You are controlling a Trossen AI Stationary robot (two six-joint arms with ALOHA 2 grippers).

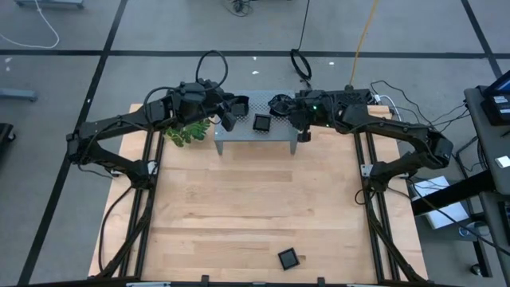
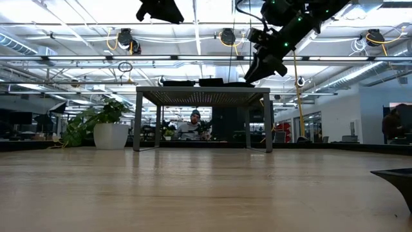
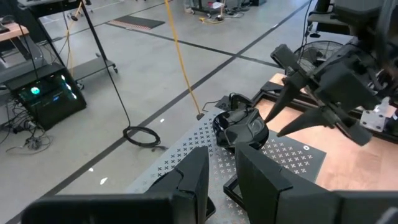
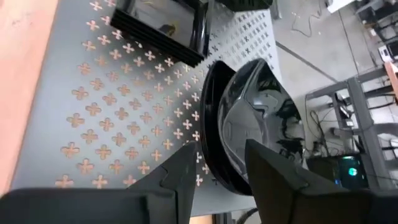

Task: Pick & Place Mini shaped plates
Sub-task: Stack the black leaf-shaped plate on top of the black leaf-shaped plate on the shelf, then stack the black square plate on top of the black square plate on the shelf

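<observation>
Glossy black mini plates sit on the grey perforated stand (image 1: pixel 239 137): a stack of square ones (image 1: pixel 261 123) (image 4: pixel 163 30) and a stack of rounded ones (image 1: pixel 280 104) (image 4: pixel 249 124) (image 3: pixel 239 127). One more square plate (image 1: pixel 288 257) (image 2: pixel 396 179) lies alone on the table near its near edge. My right gripper (image 4: pixel 221 165) (image 1: pixel 298 121) is open above the stand's right part, its fingers just short of the rounded stack and touching nothing. My left gripper (image 3: pixel 222 177) (image 1: pixel 228 117) is open, high over the stand's left part.
A green leafy sprig (image 1: pixel 188 131) in a white pot (image 2: pixel 111 135) stands at the stand's left end. The stand rests on thin legs (image 2: pixel 138 122) at the table's far edge. Bare wood (image 1: pixel 255 207) stretches between the stand and the lone plate. Cables lie on the floor beyond.
</observation>
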